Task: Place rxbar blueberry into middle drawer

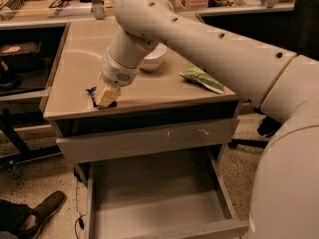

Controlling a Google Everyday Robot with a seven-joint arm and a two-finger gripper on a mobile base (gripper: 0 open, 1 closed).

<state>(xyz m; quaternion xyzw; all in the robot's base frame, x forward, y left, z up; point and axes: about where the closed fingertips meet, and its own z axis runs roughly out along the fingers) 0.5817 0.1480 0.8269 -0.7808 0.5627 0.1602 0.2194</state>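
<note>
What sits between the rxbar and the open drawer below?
In the camera view, the gripper is at the rxbar blueberry, front left on the tabletop. Between that and the middle drawer lies a grey drawer front with pale scratches.

The small flat snack bar in a dark navy-black wrapper, the rxbar blueberry (92, 94), lies on the tan tabletop near its left front corner. Only dark edges of it show, mostly on its left side. The rest is covered by the gripper (105, 99), which points down onto it. The wide plain grey metal box, the middle drawer (154, 183), stands pulled out towards the near side, below the tabletop. Its smooth flat floor is bare, with low walls left and right.
</note>
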